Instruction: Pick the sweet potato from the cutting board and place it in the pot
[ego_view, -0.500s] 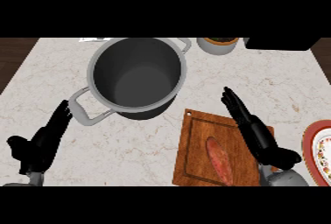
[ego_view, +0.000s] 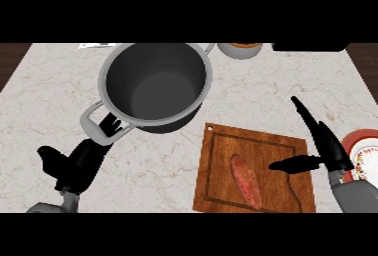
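Right robot hand (ego_view: 325, 145): black, fingers straight and together, pointing up the view; thumb spread out over the right edge of the board. It holds nothing. Compared with half a second ago, it sits further to the right, its thumb now above the wood.

Left robot hand (ego_view: 77, 162): black, fingers straight and relaxed, tips near the pot's lower-left handle; holds nothing. It has shifted up toward the pot since the earlier frame.

Long reddish-orange sweet potato (ego_view: 246, 181): lies lengthwise on the board, left of the right thumb, apart from it. Unmoved.

Brown wooden cutting board (ego_view: 221, 165): rectangular, lower centre-right, just below the pot.

Large grey metal pot (ego_view: 112, 65): round, open, upper centre-left, its rim near the board's top-left corner.

Pale marbled surface (ego_view: 258, 95): open room between pot and right robot hand.

Red-rimmed plate (ego_view: 360, 145): at the right edge, beside the right robot hand.

Small bowl (ego_view: 242, 50): at the far edge.
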